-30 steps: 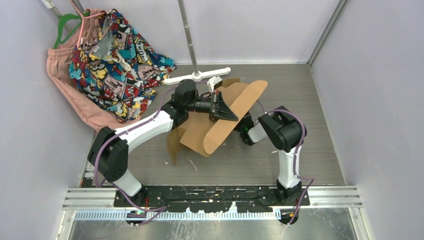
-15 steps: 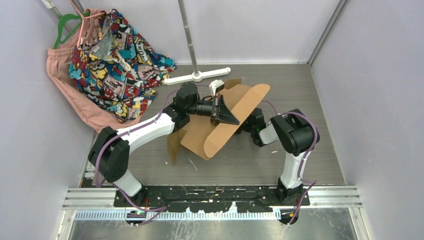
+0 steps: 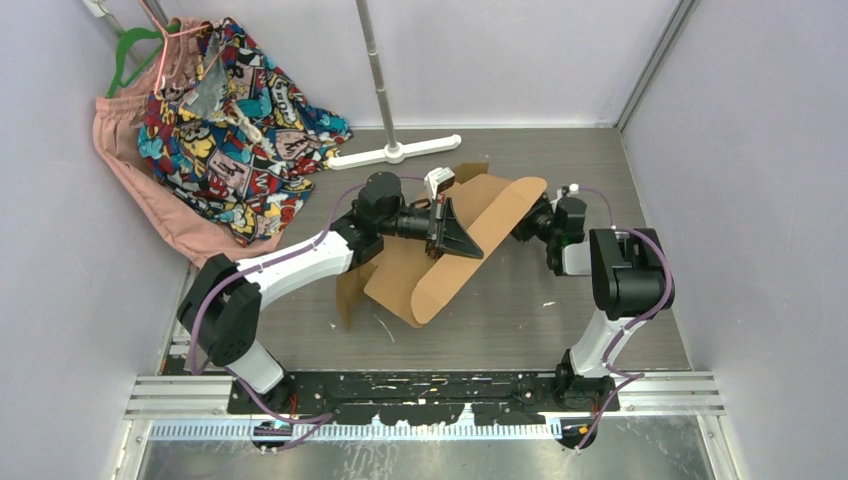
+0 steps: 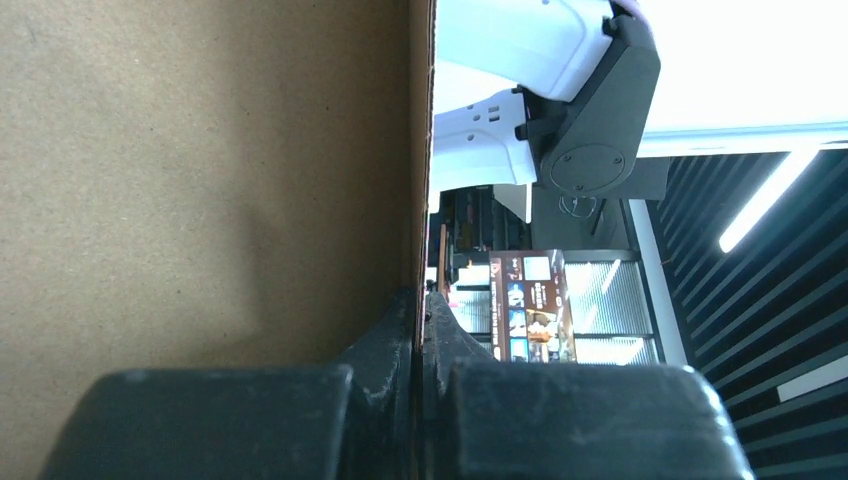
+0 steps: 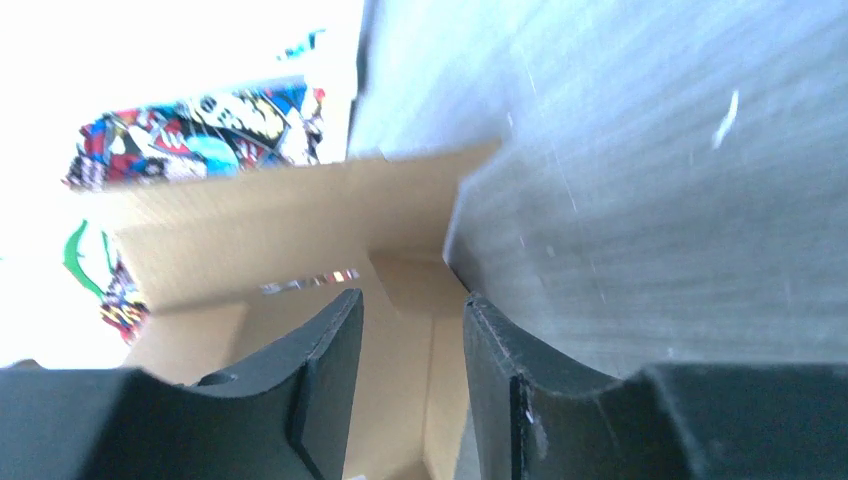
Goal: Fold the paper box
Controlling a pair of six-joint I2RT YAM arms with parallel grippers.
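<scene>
The paper box (image 3: 430, 270) is a brown cardboard sheet with rounded flaps, lifted at a tilt over the middle of the table. My left gripper (image 3: 462, 240) is shut on its edge. In the left wrist view the cardboard (image 4: 200, 180) fills the left half and the black jaws (image 4: 420, 305) pinch its thin edge. My right gripper (image 3: 532, 222) sits at the sheet's far right end. In the right wrist view its fingers (image 5: 330, 350) stand apart, with the cardboard (image 5: 270, 230) beyond them and nothing gripped.
Patterned and pink clothes (image 3: 230, 110) hang on hangers at the back left. A white stand base (image 3: 395, 152) with a metal pole (image 3: 372, 60) stands at the back centre. Grey walls enclose the table; a metal rail (image 3: 420, 392) runs along the near edge.
The right arm has swung out to the right, taking its gripper from under the sheet to its far right end. The left gripper and the sheet have shifted slightly toward the near edge.
</scene>
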